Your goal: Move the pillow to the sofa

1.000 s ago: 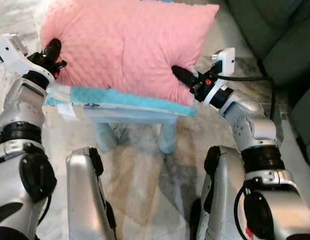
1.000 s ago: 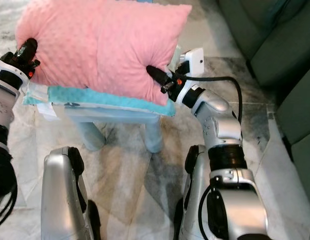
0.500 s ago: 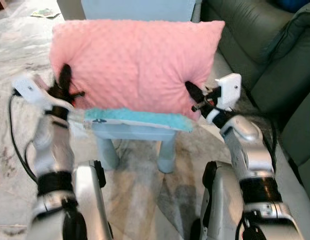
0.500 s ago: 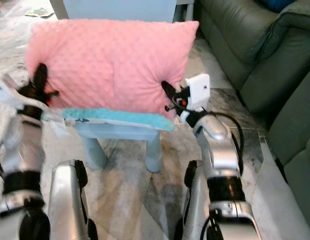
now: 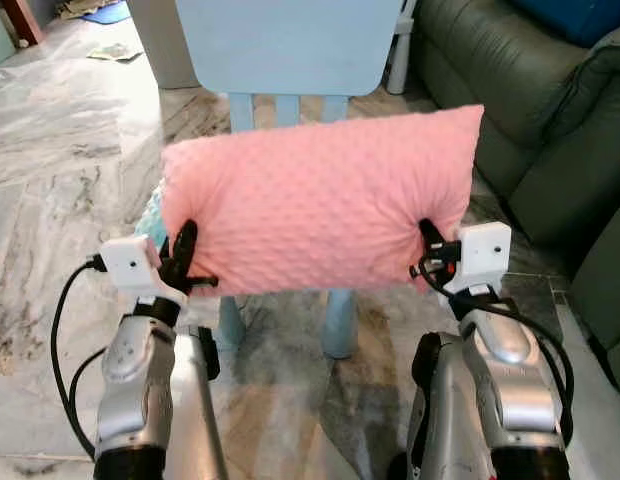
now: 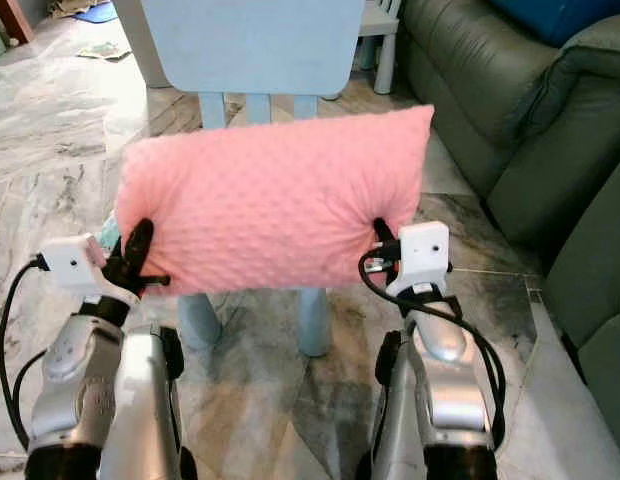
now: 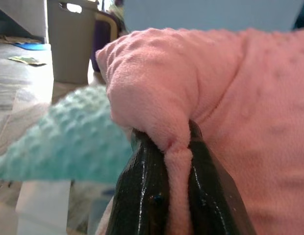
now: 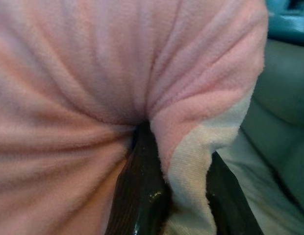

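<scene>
On my far left I've got marble floor (image 5: 50, 190) running back to some papers and a blue mat in the corner. Coming in, my left gripper (image 5: 182, 258) is up at the pink pillow's (image 5: 320, 200) lower left corner, and on the left wrist feed both black fingers (image 7: 142, 196) are pressed tight on a fold of pink fabric, pinching it between them. Just behind that corner I can see a teal dimpled cushion (image 7: 68, 142) lying on the seat, with a white edge underneath it.

The pillow itself is off the seat, held in the air between my two arms, stretched wide and a touch higher on its right end. It hangs in front of a pale blue chair (image 5: 290, 45), whose backrest rises above the pillow's top edge and whose legs show below the bottom edge.

Moving across, my right gripper (image 5: 430, 245) is at the pillow's lower right corner. On the right wrist feed the black fingers (image 8: 142, 196) are clamped on a bunched ridge of pink fleece with a strip of its white underside showing, so that side is pinched too.

Off to my right sits the dark green sofa (image 5: 530, 130), well apart from the pillow, with something blue on it at the top edge
</scene>
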`<state>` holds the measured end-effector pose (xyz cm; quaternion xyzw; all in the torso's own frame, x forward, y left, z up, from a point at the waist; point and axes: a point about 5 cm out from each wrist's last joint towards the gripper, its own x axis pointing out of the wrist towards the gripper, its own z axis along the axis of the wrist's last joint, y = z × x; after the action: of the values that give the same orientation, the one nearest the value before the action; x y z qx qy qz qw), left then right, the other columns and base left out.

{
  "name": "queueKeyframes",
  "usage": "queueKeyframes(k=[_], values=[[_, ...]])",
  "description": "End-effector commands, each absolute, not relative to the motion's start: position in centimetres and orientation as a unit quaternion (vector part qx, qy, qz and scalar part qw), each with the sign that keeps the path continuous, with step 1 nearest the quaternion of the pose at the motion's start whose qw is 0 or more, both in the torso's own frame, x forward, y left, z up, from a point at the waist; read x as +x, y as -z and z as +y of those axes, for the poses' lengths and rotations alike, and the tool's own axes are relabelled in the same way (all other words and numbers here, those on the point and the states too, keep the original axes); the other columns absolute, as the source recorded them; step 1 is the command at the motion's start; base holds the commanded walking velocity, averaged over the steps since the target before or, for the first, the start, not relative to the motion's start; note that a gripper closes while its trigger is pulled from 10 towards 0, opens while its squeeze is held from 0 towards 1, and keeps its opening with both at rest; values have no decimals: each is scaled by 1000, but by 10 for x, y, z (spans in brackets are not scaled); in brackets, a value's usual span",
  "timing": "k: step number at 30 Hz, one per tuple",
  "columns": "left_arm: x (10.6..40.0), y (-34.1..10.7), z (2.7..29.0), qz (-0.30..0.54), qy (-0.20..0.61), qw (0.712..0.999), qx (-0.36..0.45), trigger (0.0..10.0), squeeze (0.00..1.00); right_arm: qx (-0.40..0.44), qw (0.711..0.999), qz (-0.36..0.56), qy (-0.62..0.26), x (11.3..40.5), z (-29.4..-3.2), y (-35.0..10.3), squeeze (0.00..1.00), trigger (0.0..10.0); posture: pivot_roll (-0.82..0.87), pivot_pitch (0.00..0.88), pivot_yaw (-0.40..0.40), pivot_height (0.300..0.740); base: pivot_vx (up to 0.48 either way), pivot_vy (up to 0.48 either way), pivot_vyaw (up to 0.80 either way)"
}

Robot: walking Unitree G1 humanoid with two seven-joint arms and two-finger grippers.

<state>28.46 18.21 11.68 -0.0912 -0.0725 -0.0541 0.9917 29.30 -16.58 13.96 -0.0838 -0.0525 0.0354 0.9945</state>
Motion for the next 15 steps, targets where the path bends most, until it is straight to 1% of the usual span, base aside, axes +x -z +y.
queueKeyframes(k=[1, 2, 3, 7, 9, 15], values=[[283, -120, 191, -74, 40, 994, -63, 2039, 0, -109, 992, -63, 6, 292, -173, -148, 0, 4902, -51, 0, 22, 343, 0, 0, 0], [283, -118, 194, -67, 28, 996, -55, 8078, 0, -115, 992, -54, 9, 292, -174, -146, 0, 10000, -51, 0, 23, 343, 0, 0, 0], [284, -118, 195, -65, 25, 996, -52, 10000, 0, -116, 992, -52, 8, 293, -174, -146, 0, 10000, -51, 0, 23, 343, 0, 0, 0], [286, -122, 197, -68, 21, 996, -52, 10000, 0, -129, 990, -58, 13, 295, -173, -150, 0, 10000, -47, 0, 21, 343, 0, 0, 0], [286, -126, 193, -73, 27, 996, -44, 10000, 0, -115, 992, -51, 18, 296, -172, -151, 0, 10000, -45, 0, 20, 343, 0, 0, 0], [287, -130, 186, -77, 37, 995, -45, 10000, 0, -106, 993, -49, 23, 297, -173, -152, 0, 10000, -45, 0, 22, 343, 0, 0, 0]])
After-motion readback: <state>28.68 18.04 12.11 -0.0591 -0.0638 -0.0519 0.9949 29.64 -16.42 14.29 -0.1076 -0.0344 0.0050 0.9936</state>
